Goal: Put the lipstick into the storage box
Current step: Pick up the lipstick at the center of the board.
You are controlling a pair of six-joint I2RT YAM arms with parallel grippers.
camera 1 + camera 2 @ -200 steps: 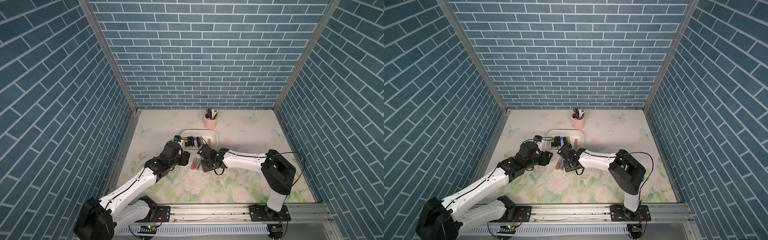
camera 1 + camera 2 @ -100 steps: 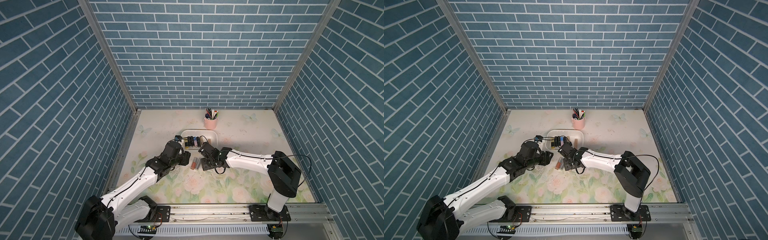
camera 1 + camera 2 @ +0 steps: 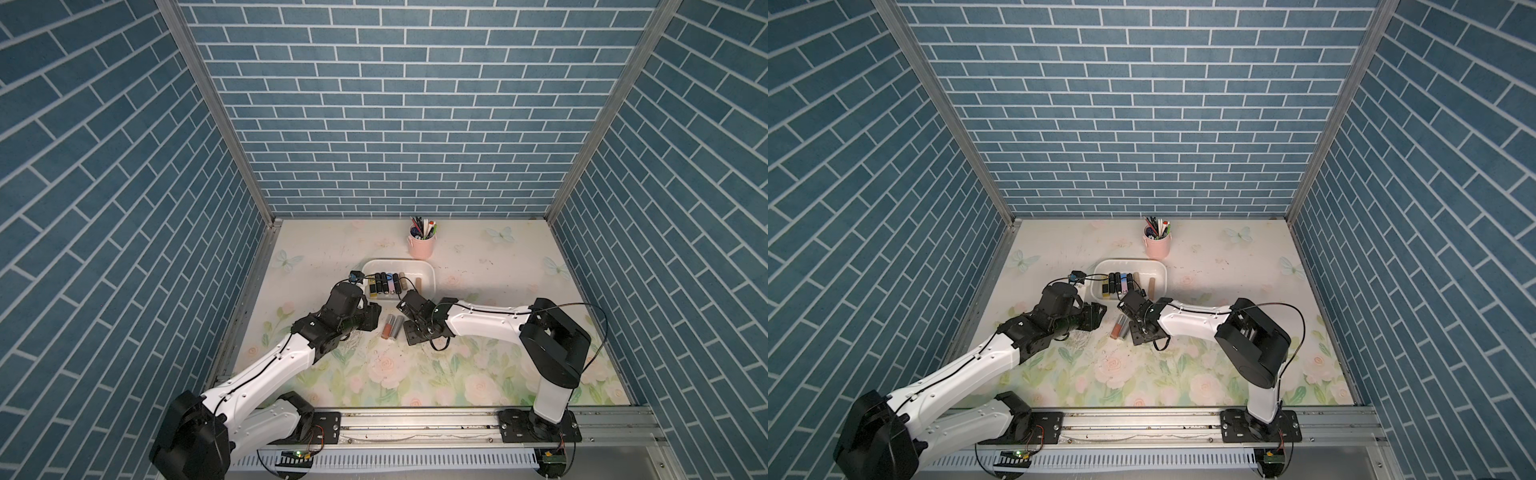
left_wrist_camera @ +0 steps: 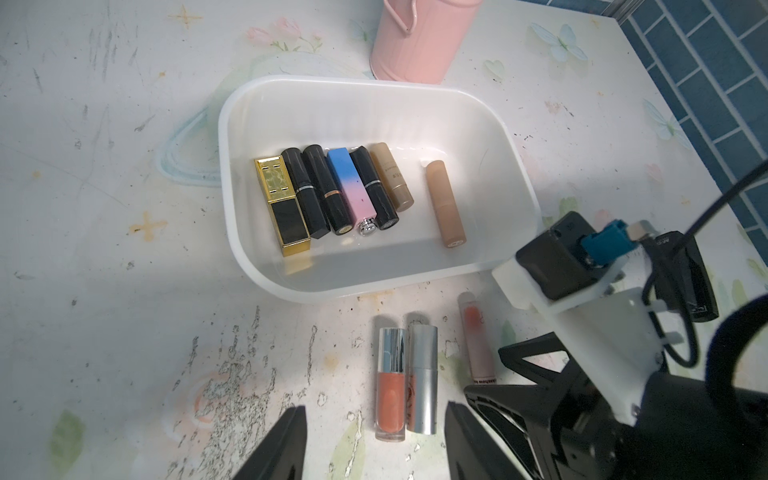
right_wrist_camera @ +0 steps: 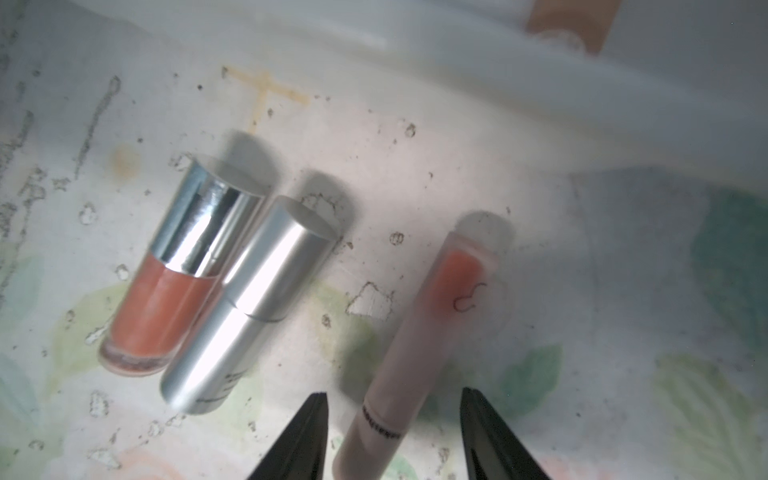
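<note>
Seven lipsticks (image 4: pixel 348 189) in box (image 4: pixel 332 80) — three left on desk (image 4: pixel 124 332) just beside it. My right jaws open astride pink tube (image 5: pixel 419 345), not yet gripping; left jaws open, empty, over gloss (image 4: pixel 390 390) and silver tube (image 4: pixel 422 386).

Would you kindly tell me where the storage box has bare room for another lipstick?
The widest bare floor in the storage box is the strip along the wall farthest from the pink cup, beyond the lipstick ends. A second patch lies between the lone tan lipstick and the wall beside it. The row of six lipsticks is packed side by side.
</note>
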